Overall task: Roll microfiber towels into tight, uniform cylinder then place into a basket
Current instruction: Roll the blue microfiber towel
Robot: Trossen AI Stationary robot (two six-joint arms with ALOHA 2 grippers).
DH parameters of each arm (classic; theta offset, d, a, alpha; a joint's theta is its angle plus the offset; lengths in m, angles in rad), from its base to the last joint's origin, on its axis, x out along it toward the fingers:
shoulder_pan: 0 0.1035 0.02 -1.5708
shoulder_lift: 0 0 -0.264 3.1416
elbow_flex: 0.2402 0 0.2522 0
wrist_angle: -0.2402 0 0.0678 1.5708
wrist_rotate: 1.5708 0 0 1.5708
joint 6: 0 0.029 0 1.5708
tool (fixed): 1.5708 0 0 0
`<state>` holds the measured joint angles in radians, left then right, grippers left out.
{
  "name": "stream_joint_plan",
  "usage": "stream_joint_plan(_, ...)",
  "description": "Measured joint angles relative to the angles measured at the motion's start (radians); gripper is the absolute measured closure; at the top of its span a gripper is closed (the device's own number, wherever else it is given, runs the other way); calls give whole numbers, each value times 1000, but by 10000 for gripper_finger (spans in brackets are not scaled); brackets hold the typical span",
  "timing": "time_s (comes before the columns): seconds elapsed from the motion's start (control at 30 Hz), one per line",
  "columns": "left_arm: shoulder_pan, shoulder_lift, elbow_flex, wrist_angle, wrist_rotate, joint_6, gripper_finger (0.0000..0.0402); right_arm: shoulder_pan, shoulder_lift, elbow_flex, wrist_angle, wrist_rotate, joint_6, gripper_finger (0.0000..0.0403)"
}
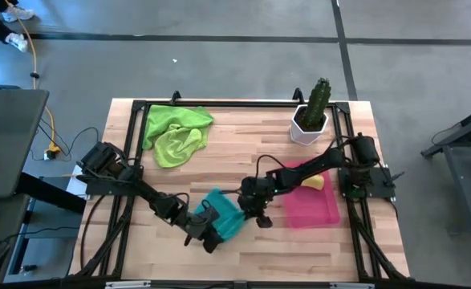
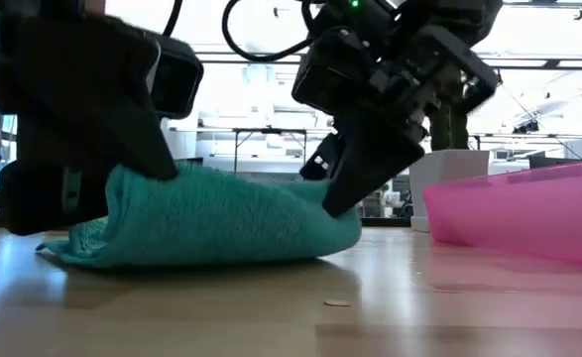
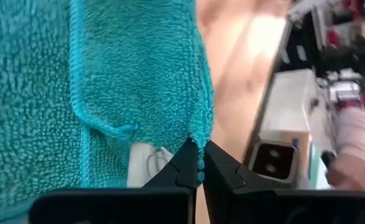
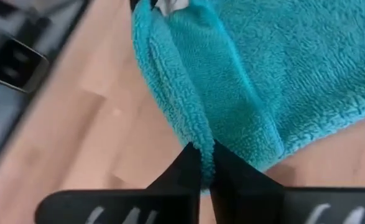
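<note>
A teal microfiber towel (image 1: 221, 213) lies bunched in a low hump (image 2: 211, 218) on the wooden table, near the front middle. My left gripper (image 1: 209, 233) is shut on its near-left side, and my right gripper (image 1: 255, 215) is shut on its right side. The pink basket (image 1: 325, 210) stands to the right and holds a yellow towel (image 1: 316, 182) at its far end. Two lime green towels (image 1: 175, 132) lie crumpled at the far left of the table. My left gripper pinches the towel's stitched edge (image 3: 201, 148) between its two fingertips, coming in slanting downward from the table's left. One layer or several, I cannot tell. The cloth spreads away from the fingers and rests on the table. My right gripper pinches a rounded fold of the towel (image 4: 198, 140) between its two fingers (image 2: 355, 183), slanting down from the table's right. The fold holds more than one layer. The towel's underside stays on the table.
A white pot with a green cactus (image 1: 310, 119) stands at the far right, just behind the basket. A black frame (image 1: 219, 104) runs along the table's edges. Bare wood (image 1: 243, 148) lies between the green towels and the teal one.
</note>
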<state>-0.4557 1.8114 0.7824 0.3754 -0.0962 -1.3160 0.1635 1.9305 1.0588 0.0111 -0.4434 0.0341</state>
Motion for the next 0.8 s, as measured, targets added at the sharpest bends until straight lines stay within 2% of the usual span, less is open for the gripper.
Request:
stream_joint_plan(0.1,0,0,0,5,30,25,397,-19,0,0,34,-45,113,398)
stream_joint_plan(0.2,1,0,1,-12,44,7,392,-28,0,0,58,-40,213,399)
stream_joint_plan(0.47,0,0,1,-144,51,-109,394,-30,83,1,142,-29,323,400)
stream_joint_plan(0.67,-1,-2,4,-215,51,-175,394,-35,110,1,179,-29,307,400)
stream_joint_plan(0.8,-1,-4,4,-243,55,-199,394,-34,108,1,180,-23,120,368)
